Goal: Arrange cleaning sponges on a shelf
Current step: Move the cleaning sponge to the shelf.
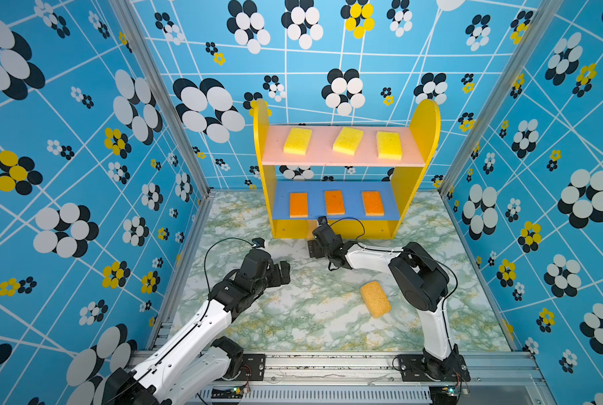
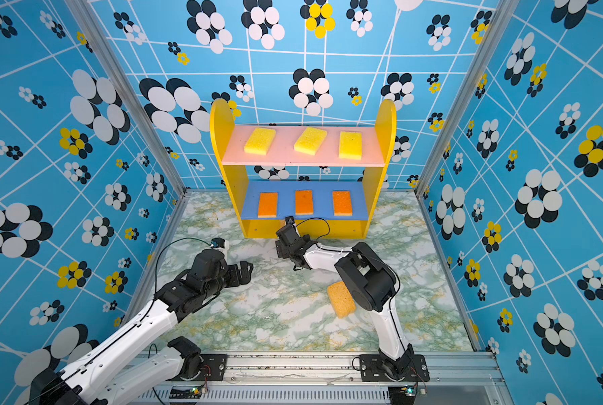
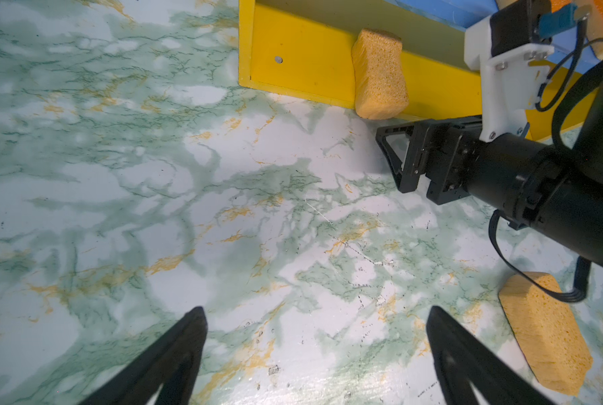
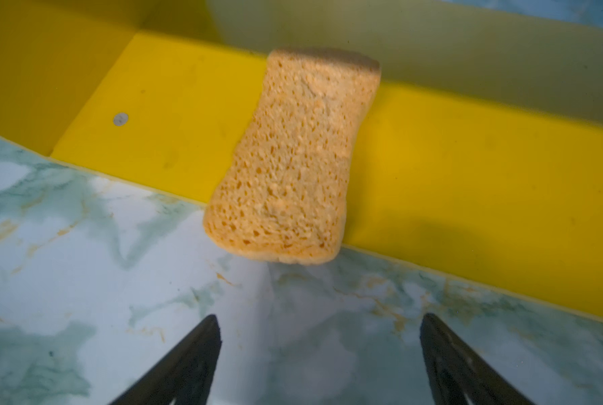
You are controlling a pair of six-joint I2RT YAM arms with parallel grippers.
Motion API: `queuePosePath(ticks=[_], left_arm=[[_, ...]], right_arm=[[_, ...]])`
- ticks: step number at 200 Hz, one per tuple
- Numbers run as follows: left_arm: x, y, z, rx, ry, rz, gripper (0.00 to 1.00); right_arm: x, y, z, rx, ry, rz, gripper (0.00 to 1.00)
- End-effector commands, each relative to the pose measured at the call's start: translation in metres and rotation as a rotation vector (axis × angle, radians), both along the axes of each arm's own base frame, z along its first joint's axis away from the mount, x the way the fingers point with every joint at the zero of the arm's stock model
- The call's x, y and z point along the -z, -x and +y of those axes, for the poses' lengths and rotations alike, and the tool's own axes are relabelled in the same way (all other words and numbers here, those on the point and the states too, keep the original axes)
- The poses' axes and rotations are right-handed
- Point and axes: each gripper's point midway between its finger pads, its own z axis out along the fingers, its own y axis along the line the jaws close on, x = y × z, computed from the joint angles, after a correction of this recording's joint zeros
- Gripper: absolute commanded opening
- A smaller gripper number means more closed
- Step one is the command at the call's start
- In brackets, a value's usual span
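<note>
Below, the spread right gripper (image 4: 319, 357) faces a sponge (image 4: 293, 157) lying on the shelf's bottom board, its near end over the front edge.

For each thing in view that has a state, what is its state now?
Yellow sponges: three, flat on pink upper board.
Orange sponges: three, flat on blue lower board.
Tan sponge at shelf: lying on yellow bottom board, sticking out past its front edge.
Loose tan sponge: lying on table.
Left gripper: open, empty.
Right gripper: open, empty.
</note>
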Motion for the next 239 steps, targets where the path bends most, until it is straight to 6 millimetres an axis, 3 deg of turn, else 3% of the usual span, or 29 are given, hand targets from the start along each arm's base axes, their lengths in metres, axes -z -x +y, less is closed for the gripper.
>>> queuePosePath(ticks=[1, 53, 139, 143, 157, 193, 199, 239], left_arm=[[0.004, 0.003, 0.005, 0.004, -0.019, 0.005, 0.99], [0.005, 0.002, 0.004, 0.003, -0.018, 0.009, 0.99], [0.005, 0.002, 0.005, 0.002, -0.017, 0.009, 0.99], [0.005, 0.002, 0.005, 0.001, -0.017, 0.009, 0.99], [0.004, 0.002, 0.005, 0.001, -0.017, 0.007, 0.99], [0.005, 0.002, 0.006, -0.001, -0.019, 0.007, 0.99], [0.005, 0.002, 0.005, -0.001, -0.019, 0.009, 0.99], [0.007, 0.002, 0.006, -0.002, -0.019, 0.01, 0.99]], right_arm=[[0.01, -0.01, -0.011, 0.048, 0.023, 0.019, 0.91], [0.02, -0.013, -0.016, 0.069, 0.058, 0.04, 0.91], [-0.005, -0.031, -0.016, 0.115, 0.024, 0.012, 0.92], [0.009, -0.03, -0.018, 0.116, 0.039, 0.03, 0.92], [0.007, -0.031, -0.015, 0.112, 0.021, 0.024, 0.92], [0.019, -0.023, -0.014, 0.09, -0.017, 0.037, 0.92], [0.006, -0.022, -0.012, 0.085, -0.043, 0.019, 0.92], [0.017, -0.008, -0.019, 0.076, -0.066, 0.044, 0.91]])
